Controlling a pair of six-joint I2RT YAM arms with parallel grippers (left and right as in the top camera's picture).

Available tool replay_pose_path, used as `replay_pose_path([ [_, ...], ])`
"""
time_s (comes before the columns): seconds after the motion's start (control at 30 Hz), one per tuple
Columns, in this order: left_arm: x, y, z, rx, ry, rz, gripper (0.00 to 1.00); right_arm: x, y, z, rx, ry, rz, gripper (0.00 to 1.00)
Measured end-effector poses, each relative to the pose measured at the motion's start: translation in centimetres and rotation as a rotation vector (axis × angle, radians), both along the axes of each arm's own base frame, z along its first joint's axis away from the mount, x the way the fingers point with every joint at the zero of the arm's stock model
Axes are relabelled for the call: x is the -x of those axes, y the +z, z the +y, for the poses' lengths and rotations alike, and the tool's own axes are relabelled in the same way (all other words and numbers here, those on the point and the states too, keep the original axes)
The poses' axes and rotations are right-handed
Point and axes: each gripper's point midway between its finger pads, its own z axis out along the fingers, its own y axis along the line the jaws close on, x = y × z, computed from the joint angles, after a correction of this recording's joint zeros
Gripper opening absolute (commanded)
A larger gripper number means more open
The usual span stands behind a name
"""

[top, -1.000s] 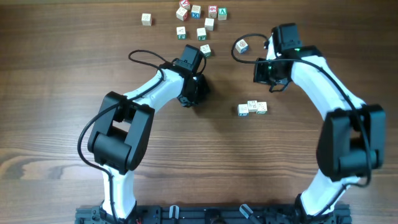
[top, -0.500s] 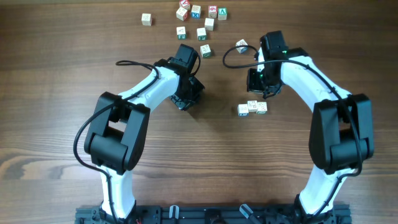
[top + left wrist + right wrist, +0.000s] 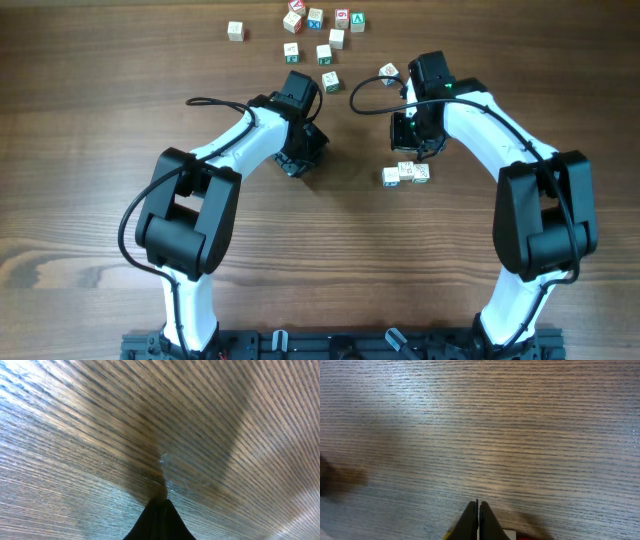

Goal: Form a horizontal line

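Observation:
The horizontal line (image 3: 406, 173) is a short row of three pale letter cubes right of the table's middle; its left cube sits slightly lower. My right gripper (image 3: 417, 148) is shut and empty, directly behind the row and very near it. In the right wrist view its closed tips (image 3: 478, 509) hover over bare wood, and a white cube face (image 3: 510, 534) peeks out beside them at the bottom edge. My left gripper (image 3: 298, 162) is shut and empty, well left of the row. In the left wrist view its closed tips (image 3: 160, 506) are pressed close to the wood.
Several loose letter cubes lie scattered at the table's far edge (image 3: 315, 17), with one at the far left (image 3: 235, 31). One cube (image 3: 330, 81) lies beside the left arm and one (image 3: 389, 72) beside the right arm's cable.
My right arm has swung left and toward the near side, bringing its gripper close behind the three-cube row. The left arm shifted slightly left early on, then stayed still.

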Motion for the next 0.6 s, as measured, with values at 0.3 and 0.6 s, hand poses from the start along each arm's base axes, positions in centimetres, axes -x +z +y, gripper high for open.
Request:
replay_pose_path([
  [0.3,0.0,0.0,0.0,0.000,0.000,0.000,0.04,0.0,-0.5,-0.2,0.011,-0.001,0.010,0.04],
  [0.6,0.0,0.0,0.1,-0.004,0.001,0.000,0.04,0.1,-2.4,-0.2,0.023,-0.002,0.043,0.05],
])
